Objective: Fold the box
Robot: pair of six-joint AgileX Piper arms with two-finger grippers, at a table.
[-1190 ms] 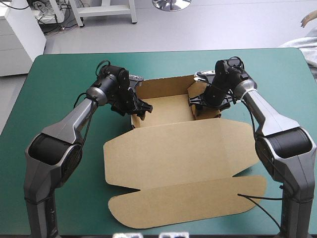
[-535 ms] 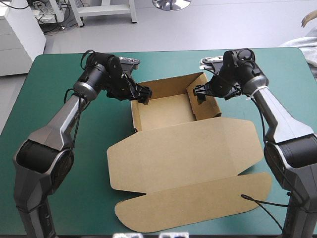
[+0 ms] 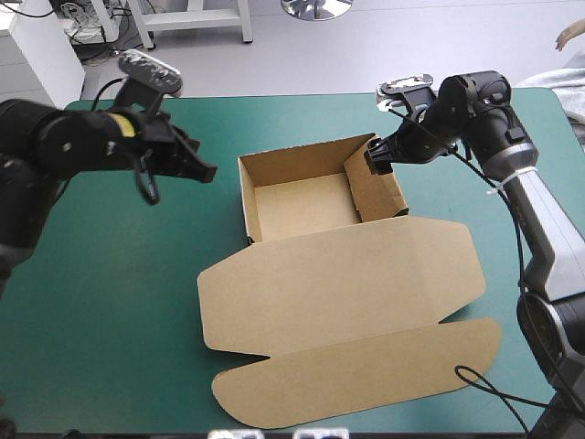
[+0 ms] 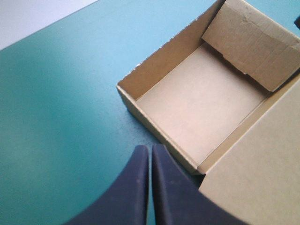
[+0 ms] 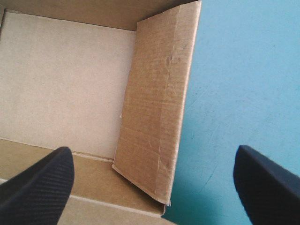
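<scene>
The left gripper (image 3: 205,171) is held closed and empty above the teal-green cover (image 3: 110,274), left of the box (image 3: 338,274), which is set mid-table as an open tray, lid flat nearward. The right gripper (image 3: 373,161) is spread wide, empty, over its right wall.

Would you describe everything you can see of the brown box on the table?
The box is brown board, an open tray with walls raised and its lid lying flat toward the near edge. The right wall leans inward. It rests on the teal-green cover. Neither gripper appears to touch it: the left gripper is shut beside it, the right gripper open above the leaning wall.
</scene>
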